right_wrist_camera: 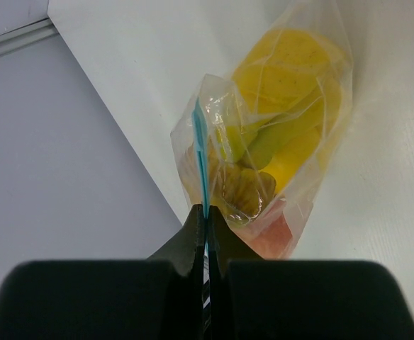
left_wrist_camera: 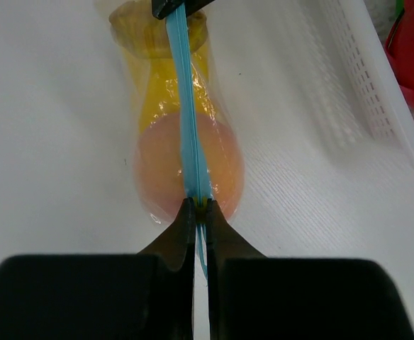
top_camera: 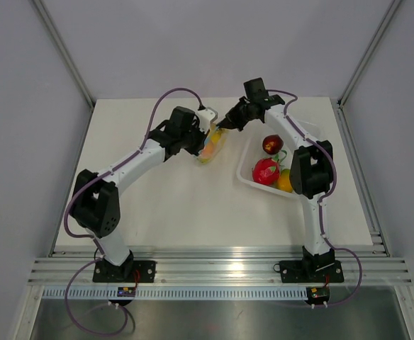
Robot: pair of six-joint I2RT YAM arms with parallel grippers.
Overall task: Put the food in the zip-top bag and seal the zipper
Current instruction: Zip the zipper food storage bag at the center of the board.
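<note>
Left gripper (left_wrist_camera: 200, 207) is clamped tight on one end of the blue zipper (left_wrist_camera: 188, 127). Right gripper (right_wrist_camera: 205, 210) is pinched on the other end. The strip runs straight between them along the top of the clear bag (top_camera: 213, 144). Inside are a peach (left_wrist_camera: 161, 173), a banana (right_wrist_camera: 281, 138) and a lemon (right_wrist_camera: 292, 67). The bag is at the far centre of the table (top_camera: 164, 198), just left of a white tray (top_camera: 244, 180).

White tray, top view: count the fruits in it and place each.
3 in the white tray: dark red fruit at the far end, bright red fruit in the middle, orange fruit nearest, partly behind the right arm, which may hide more.
</note>
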